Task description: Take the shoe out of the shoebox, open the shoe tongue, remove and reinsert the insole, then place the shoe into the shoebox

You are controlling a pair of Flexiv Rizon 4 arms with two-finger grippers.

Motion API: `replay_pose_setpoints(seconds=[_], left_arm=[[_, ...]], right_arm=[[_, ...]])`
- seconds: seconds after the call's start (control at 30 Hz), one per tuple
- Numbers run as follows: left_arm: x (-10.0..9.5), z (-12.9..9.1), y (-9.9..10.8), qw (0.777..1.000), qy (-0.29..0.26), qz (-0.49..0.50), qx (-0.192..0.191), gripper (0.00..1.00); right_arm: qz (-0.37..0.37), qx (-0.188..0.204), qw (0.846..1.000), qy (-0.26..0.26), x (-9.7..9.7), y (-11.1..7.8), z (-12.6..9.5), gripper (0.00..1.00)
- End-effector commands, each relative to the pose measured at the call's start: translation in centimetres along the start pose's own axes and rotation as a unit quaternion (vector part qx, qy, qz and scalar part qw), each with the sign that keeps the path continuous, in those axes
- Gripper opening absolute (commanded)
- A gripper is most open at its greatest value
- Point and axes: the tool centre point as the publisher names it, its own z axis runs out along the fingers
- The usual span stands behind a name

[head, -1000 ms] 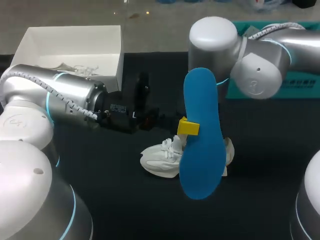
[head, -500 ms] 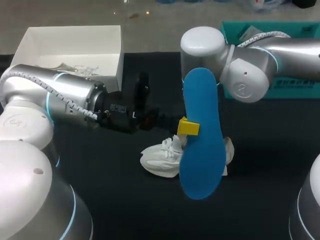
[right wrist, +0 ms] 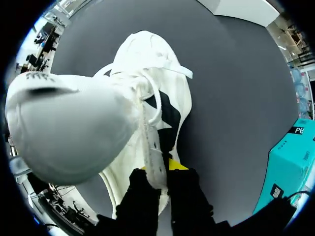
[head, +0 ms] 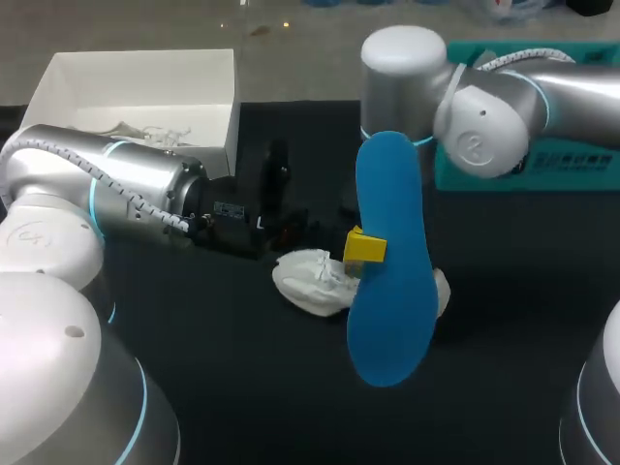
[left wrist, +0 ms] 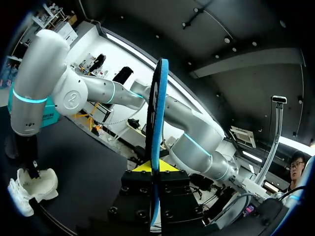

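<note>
**Shoe nudged toward the left arm, insole held up**

Vs. a sec ago: the white shoe (head: 310, 281) has shifted, its toe now further up the table (head: 242, 387) & closer to the left arm (head: 107, 194). The right arm (head: 484, 116) has swung its big joints a bit. The blue insole (head: 392, 281) & left pincer (head: 366, 247) are just where they were.

From overhead the insole hides most of the shoe & all of the right pincer. The right wrist cam fills that in: the right pincer (right wrist: 160, 169) is clamped on a strip of the shoe's (right wrist: 147, 98) upper by the opening, w/ the toe at the top of the view. The left wrist cam shows the insole (left wrist: 157, 113) edge-on, standing upright, squeezed between the left pincer's (left wrist: 157, 167) two fingers. It also catches the shoe (left wrist: 29, 189) low on the table, well off to one side, w/ the right arm's dark pincer (left wrist: 30, 164) coming down onto it.

Table is black. The open white shoebox (head: 136, 87) sits at the far left corner, apart from the shoe. A teal box (head: 542, 165) sits far right, partly behind the right arm.
</note>
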Motion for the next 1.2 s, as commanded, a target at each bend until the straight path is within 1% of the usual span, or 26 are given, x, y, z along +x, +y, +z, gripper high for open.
replay_pose_setpoints(seconds=[0.03, 0.07, 0.1, 0.47, 0.5, 0.53, 0.57, 0.6, 0.63, 0.67, 0.7, 0.73, 0.77, 0.83, 0.87, 0.9, 1.0, 1.03, 1.07, 1.13, 1.2], left_arm=[[-0.1, 0.2, 0.0, 1.0, 0.001, 0.0, 0.001, 0.0], [-0.1, 0.2, 0.0, 1.0, 0.001, 0.0, 0.001, 0.0], [-0.1, 0.2, 0.0, 1.0, 0.001, 0.0, 0.001, 0.0], [-0.1, 0.2, 0.0, 1.0, 0.001, 0.0, 0.001, 0.0], [-0.1, 0.2, 0.0, 1.0, 0.001, 0.0, 0.001, 0.0], [-0.1, 0.2, 0.0, 1.0, 0.001, 0.0, 0.001, 0.0], [-0.1, 0.2, 0.0, 1.0, 0.001, 0.0, 0.001, 0.0], [-0.1, 0.2, 0.0, 1.0, 0.001, 0.0, 0.001, 0.0], [-0.1, 0.2, 0.0, 1.0, 0.001, 0.0, 0.001, 0.0], [-0.1, 0.2, 0.0, 1.0, 0.001, 0.0, 0.001, 0.0], [-0.1, 0.2, 0.0, 1.0, 0.001, 0.0, 0.001, 0.0], [-0.1, 0.2, 0.0, 1.0, 0.001, 0.0, 0.001, 0.0], [-0.1, 0.2, 0.0, 1.0, 0.001, 0.0, 0.001, 0.0], [-0.1, 0.2, 0.0, 1.0, 0.001, 0.0, 0.001, 0.0], [-0.1, 0.2, 0.0, 1.0, 0.001, 0.0, 0.001, 0.0], [-0.1, 0.2, 0.0, 1.0, 0.001, 0.0, 0.001, 0.0], [-0.1, 0.2, 0.0, 1.0, 0.001, 0.0, 0.001, 0.0], [-0.1, 0.2, 0.0, 1.0, 0.001, 0.0, 0.001, 0.0], [-0.1, 0.2, 0.0, 1.0, 0.001, 0.0, 0.001, 0.0], [-0.1, 0.2, 0.0, 1.0, 0.001, 0.0, 0.001, 0.0], [-0.1, 0.2, 0.0, 1.0, 0.001, 0.0, 0.001, 0.0]], right_arm=[[0.279, -0.078, 0.939, 0.185, -0.1, -0.8, -1.2, 0.0], [0.318, -0.085, 0.921, 0.209, 0.2, -0.7, -1.2, 0.0], [0.326, -0.087, 0.92, 0.202, 0.7, -0.4, -1.4, 0.0], [0.326, -0.087, 0.92, 0.202, 0.7, -0.4, -1.4, 0.0], [0.358, -0.108, 0.899, 0.226, 0.4, -0.1, -1.8, 0.0], [0.358, -0.127, 0.89, 0.251, 0.4, 0.3, -1.9, 0.0], [0.386, -0.139, 0.873, 0.263, 0.4, 0.6, -2.0, 0.0], [0.399, -0.15, 0.861, 0.277, 0.4, 0.7, -1.9, 0.0], [0.405, -0.162, 0.853, 0.287, 0.5, 0.9, -1.8, 0.0], [0.428, -0.171, 0.842, 0.282, 0.6, 1.0, -1.8, 0.0], [0.437, -0.176, 0.834, 0.287, 0.7, 1.2, -1.7, 0.0], [0.452, -0.183, 0.821, 0.297, 0.7, 1.3, -1.5, 0.0], [0.47, -0.187, 0.811, 0.293, 0.7, 1.4, -1.3, 0.0], [0.48, -0.197, 0.802, 0.296, 0.9, 1.7, -1.1, 0.0], [0.486, -0.202, 0.799, 0.289, 1.0, 1.8, -1.0, 0.0], [0.489, -0.204, 0.8, 0.282, 1.1, 1.9, -1.0, 0.0], [0.508, -0.214, 0.791, 0.267, 1.3, 2.0, -1.0, 0.0], [0.518, -0.222, 0.784, 0.26, 1.4, 2.0, -1.0, 0.0], [0.522, -0.228, 0.781, 0.255, 1.6, 2.0, -0.9, 0.0], [0.523, -0.239, 0.778, 0.253, 1.7, 2.0, -0.9, 0.0], [0.515, -0.242, 0.784, 0.25, 1.8, 2.1, -0.7, 0.0]])
